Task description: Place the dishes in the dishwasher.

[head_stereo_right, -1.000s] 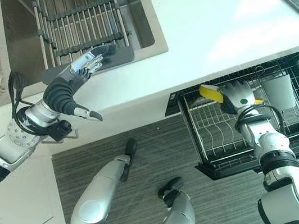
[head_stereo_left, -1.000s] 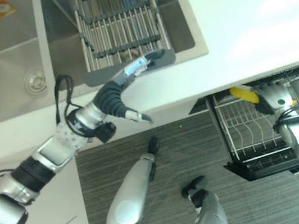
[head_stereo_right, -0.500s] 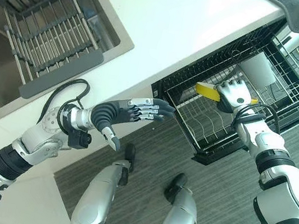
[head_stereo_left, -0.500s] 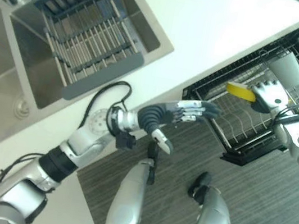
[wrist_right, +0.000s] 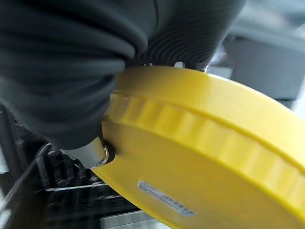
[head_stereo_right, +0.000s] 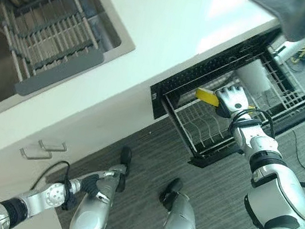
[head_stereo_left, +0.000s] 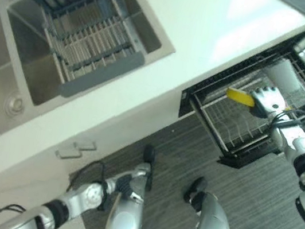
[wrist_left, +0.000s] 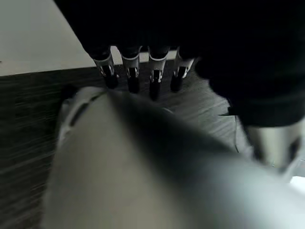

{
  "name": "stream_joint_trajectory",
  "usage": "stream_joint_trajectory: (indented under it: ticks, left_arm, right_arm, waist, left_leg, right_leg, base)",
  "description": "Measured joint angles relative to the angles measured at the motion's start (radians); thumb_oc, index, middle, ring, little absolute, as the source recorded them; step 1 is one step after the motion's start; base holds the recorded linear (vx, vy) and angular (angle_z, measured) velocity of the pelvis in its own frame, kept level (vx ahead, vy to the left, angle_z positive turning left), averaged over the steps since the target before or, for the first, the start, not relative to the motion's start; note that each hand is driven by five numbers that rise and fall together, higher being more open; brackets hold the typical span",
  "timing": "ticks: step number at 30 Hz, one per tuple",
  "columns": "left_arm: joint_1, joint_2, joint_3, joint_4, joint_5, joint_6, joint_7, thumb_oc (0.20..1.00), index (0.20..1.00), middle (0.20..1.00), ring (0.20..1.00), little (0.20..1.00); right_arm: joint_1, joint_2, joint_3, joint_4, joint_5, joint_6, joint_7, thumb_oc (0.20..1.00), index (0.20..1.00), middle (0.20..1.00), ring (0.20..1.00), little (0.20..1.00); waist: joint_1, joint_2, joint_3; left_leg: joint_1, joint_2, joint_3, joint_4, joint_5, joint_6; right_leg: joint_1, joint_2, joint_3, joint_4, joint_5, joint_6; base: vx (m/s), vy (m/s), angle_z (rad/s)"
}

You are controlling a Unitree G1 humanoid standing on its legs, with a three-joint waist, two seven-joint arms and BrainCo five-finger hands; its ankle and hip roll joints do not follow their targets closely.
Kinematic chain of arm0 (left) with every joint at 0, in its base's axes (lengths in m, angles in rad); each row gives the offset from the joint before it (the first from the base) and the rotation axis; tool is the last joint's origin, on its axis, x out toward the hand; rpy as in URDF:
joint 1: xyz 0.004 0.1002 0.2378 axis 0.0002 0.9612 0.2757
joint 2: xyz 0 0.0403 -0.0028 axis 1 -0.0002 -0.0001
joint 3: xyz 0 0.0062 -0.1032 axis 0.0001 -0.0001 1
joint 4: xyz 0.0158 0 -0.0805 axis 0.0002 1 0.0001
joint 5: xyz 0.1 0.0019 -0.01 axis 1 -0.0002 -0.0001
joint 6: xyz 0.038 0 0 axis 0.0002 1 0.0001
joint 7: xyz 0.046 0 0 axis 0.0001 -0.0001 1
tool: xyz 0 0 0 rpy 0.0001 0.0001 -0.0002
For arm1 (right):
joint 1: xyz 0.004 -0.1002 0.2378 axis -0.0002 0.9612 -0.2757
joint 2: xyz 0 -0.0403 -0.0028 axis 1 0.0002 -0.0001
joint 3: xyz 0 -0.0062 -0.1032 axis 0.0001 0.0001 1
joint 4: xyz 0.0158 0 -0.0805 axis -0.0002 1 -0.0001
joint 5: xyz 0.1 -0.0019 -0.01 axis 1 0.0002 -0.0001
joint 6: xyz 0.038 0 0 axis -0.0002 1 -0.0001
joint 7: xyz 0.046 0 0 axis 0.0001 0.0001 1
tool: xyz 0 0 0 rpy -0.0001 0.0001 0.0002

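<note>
Hanging low near the grey plank floor (head_stereo_left: 181,154), the left hand (head_stereo_right: 90,184) sits in front of the white cabinet face with its two bar handles (head_stereo_right: 43,149); in its wrist view the fingers (wrist_left: 131,71) run out straight in a row with dark tips, relaxed, nothing between them. Further out on the robot's right, the right hand (head_stereo_left: 266,99) is curled round the rim of a yellow plate (head_stereo_left: 240,96), held over the pulled-out dishwasher rack (head_stereo_left: 238,125). The right wrist view shows the plate's ribbed yellow underside (wrist_right: 205,157) pressed against the dark ribbed cover, with rack wires below it. Plate is roughly upright, above the wire tines of the rack and apart from them; cannot tell whether any edge touches the rack frame. A pale upright cup-like vessel (head_stereo_right: 253,76) stands in the rack just beyond the hand. Beyond the rack, the white desk (head_stereo_left: 213,25) runs across the view. Farthest, on the robot's left, a steel sink (head_stereo_left: 11,89) is set into the desk, with a grey-framed drying rack (head_stereo_left: 88,40) resting across its second basin.
</note>
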Motion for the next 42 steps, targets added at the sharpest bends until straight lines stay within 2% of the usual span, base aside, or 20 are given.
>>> stream_joint_trajectory:
  ticks: [1,3,4,5,7,10,12,14,15,16,17,21,23,27,28,34,42]
  left_arm:
    - [0.001,0.0,0.0,0.0,0.014,0.018,0.013,1.0,1.0,1.0,1.0,1.0]
    - [-0.02,-0.032,0.006,0.073,0.061,0.099,0.065,1.0,1.0,1.0,1.0,1.0]
    - [-0.029,-0.048,0.04,0.129,0.081,0.142,0.098,1.0,1.0,1.0,1.0,1.0]
    - [-0.034,-0.064,0.09,0.189,0.079,0.15,0.13,1.0,1.0,1.0,1.0,1.0]
    - [-0.039,-0.063,0.119,0.22,0.079,0.169,0.153,1.0,1.0,1.0,1.0,1.0]
    - [-0.046,-0.068,0.166,0.227,0.067,0.17,0.185,1.0,1.0,1.0,1.0,1.0]
    - [-0.061,-0.077,0.172,0.249,0.029,0.17,0.196,1.0,1.0,1.0,1.0,1.0]
    - [-0.062,-0.084,0.224,0.264,0.0,0.17,0.196,1.0,1.0,1.0,1.0,1.0]
    - [-0.061,-0.081,0.237,0.265,-0.004,0.165,0.2,1.0,1.0,1.0,1.0,1.0]
    - [-0.061,-0.08,0.237,0.265,-0.004,0.164,0.2,1.0,1.0,1.0,1.0,1.0]
    - [-0.062,-0.08,0.236,0.264,-0.008,0.147,0.208,1.0,1.0,1.0,1.0,1.0]
    - [-0.06,-0.081,0.237,0.245,-0.008,0.134,0.226,1.0,1.0,1.0,1.0,1.0]
    - [-0.064,-0.078,0.238,0.236,-0.008,0.118,0.24,1.0,1.0,1.0,1.0,1.0]
    - [-0.062,-0.078,0.234,0.206,-0.008,0.105,0.279,1.0,1.0,1.0,1.0,1.0]
    - [-0.063,-0.077,0.234,0.194,-0.008,0.101,0.288,1.0,1.0,1.0,1.0,1.0]
    - [-0.08,-0.043,0.193,0.078,0.012,0.08,0.365,1.0,1.0,1.0,1.0,1.0]
    - [-0.071,-0.037,0.175,0.013,0.082,0.036,0.494,1.0,1.0,1.0,1.0,1.0]
  right_arm:
    - [-0.009,0.008,0.0,-0.005,0.001,-0.004,-0.002,0.2,0.2,0.2,0.2,0.2]
    - [-0.051,0.037,0.038,-0.001,0.008,0.001,-0.003,0.2,0.2,0.2,0.2,0.2]
    - [-0.085,0.044,0.057,-0.003,0.009,0.002,-0.004,0.2,0.2,0.2,0.2,0.2]
    - [-0.098,0.044,0.067,-0.004,0.009,0.008,-0.003,0.2,0.2,0.2,0.2,0.2]
    - [-0.098,0.044,0.066,-0.008,0.009,0.009,-0.003,0.2,0.2,0.2,0.2,0.2]
    - [-0.098,0.044,0.067,-0.013,0.009,0.021,-0.003,0.2,0.2,0.2,0.2,0.2]
    - [-0.098,0.043,0.067,-0.018,0.011,0.045,-0.003,0.2,0.2,0.2,0.2,0.2]
    - [-0.096,0.037,0.067,-0.042,0.011,0.071,-0.017,0.2,0.2,0.2,0.2,0.2]
    - [-0.097,0.034,0.067,-0.05,0.009,0.1,-0.063,0.2,0.2,0.2,0.2,0.2]
    - [-0.098,0.033,0.067,-0.05,0.009,0.1,-0.065,0.2,0.2,0.2,0.2,0.2]
    - [-0.115,0.032,0.067,-0.061,0.005,0.15,-0.118,0.2,0.2,0.2,0.2,0.2]
    - [-0.114,0.029,0.07,-0.067,-0.017,0.217,-0.171,0.2,0.2,0.2,0.2,0.2]
    - [-0.114,0.026,0.066,-0.061,-0.033,0.255,-0.211,0.2,0.2,0.2,0.2,0.2]
    - [-0.113,0.02,0.055,-0.044,-0.032,0.315,-0.327,0.2,0.2,0.2,0.2,0.2]
    - [-0.114,0.017,0.035,-0.047,-0.032,0.318,-0.35,0.2,0.2,0.2,0.2,0.2]
    - [-0.125,-0.005,0.019,-0.046,-0.028,0.334,-0.389,0.2,0.2,0.2,0.2,0.2]
    - [-0.129,-0.007,0.019,-0.036,0.049,0.343,-0.41,0.2,0.2,0.2,0.2,0.2]
  waist:
    - [0.002,0.0,0.005]
    - [0.003,0.001,0.014]
    - [0.003,0.001,0.038]
    - [0.004,-0.002,0.046]
    - [0.005,-0.005,0.047]
    - [0.004,-0.013,0.055]
    - [0.004,-0.016,0.057]
    - [0.004,-0.016,0.057]
    - [0.006,-0.016,0.057]
    - [0.006,-0.016,0.057]
    - [0.006,-0.015,0.057]
    - [0.012,-0.012,0.059]
    - [0.015,-0.011,0.059]
    - [0.017,0.002,0.066]
    - [0.017,0.002,0.066]
    - [0.016,0.004,0.067]
    - [0.018,0.009,0.068]
  left_leg:
    - [0.0,-0.001,0.0,0.0,0.002,0.003]
    - [0.0,-0.001,0.002,-0.015,0.006,0.0]
    - [0.001,0.0,0.002,-0.017,0.016,-0.003]
    - [-0.001,0.003,0.002,-0.012,0.014,-0.002]
    - [-0.005,0.007,0.001,-0.01,0.013,-0.001]
    - [-0.01,0.008,-0.002,-0.01,0.012,-0.001]
    - [-0.011,0.01,-0.003,-0.009,0.012,-0.002]
    - [-0.014,0.01,-0.004,-0.008,0.011,-0.003]
    - [-0.025,0.009,-0.006,-0.002,0.008,-0.005]
    - [-0.026,0.009,-0.007,-0.001,0.008,-0.005]
    - [-0.067,0.01,-0.013,0.031,0.001,-0.002]
    - [-0.116,0.011,-0.025,0.076,-0.012,0.0]
    - [-0.152,0.015,-0.026,0.096,-0.015,0.005]
    - [-0.191,0.013,-0.027,0.15,-0.036,0.014]
    - [-0.204,0.014,-0.029,0.168,-0.043,0.015]
    - [-0.314,0.012,-0.023,0.267,-0.079,0.036]
    - [-0.383,0.006,-0.023,0.299,-0.084,0.045]
  right_leg:
    - [0.001,-0.001,0.0,0.0,0.0,0.001]
    - [0.002,0.004,-0.001,-0.019,0.01,0.002]
    - [0.006,0.009,-0.002,-0.03,0.014,0.001]
    - [0.005,0.01,-0.002,-0.029,0.013,0.0]
    - [0.005,0.015,-0.005,-0.029,0.013,-0.001]
    - [0.004,0.017,-0.011,-0.029,0.011,-0.004]
    - [0.003,0.016,-0.012,-0.029,0.01,-0.006]
    - [-0.001,0.016,-0.012,-0.025,0.008,-0.007]
    - [-0.015,0.013,-0.01,-0.014,0.003,-0.009]
    - [-0.015,0.012,-0.01,-0.014,0.002,-0.009]
    - [-0.052,0.003,-0.009,0.016,-0.009,-0.014]
    - [-0.094,-0.005,-0.009,0.057,-0.021,-0.02]
    - [-0.13,-0.008,-0.005,0.075,-0.032,-0.037]
    - [-0.168,-0.022,0.008,0.119,-0.04,-0.03]
    - [-0.178,-0.025,0.009,0.131,-0.05,-0.041]
    - [-0.278,-0.045,0.034,0.196,-0.056,-0.038]
    - [-0.341,-0.063,0.04,0.215,-0.049,-0.035]
  base:
    - [0.04,0.003,0.04]
    - [0.02,0.001,-0.02]
    - [0.04,-0.006,-0.04]
    - [0.04,-0.023,-0.03]
    - [0.04,-0.042,-0.01]
    - [0.04,-0.022,0.01]
    - [0.04,-0.002,-0.01]
    - [0.04,0.007,0.0]
    - [0.03,0.016,0.02]
    - [0.02,0.011,0.06]
    - [0.02,0.004,0.06]
    - [0.01,-0.006,0.03]
    - [0.0,0.001,-0.02]
    - [0.02,0.018,-0.02]
    - [0.0,0.0,0.0]
    - [-0.01,0.021,-0.03]
    - [-0.04,0.022,0.01]
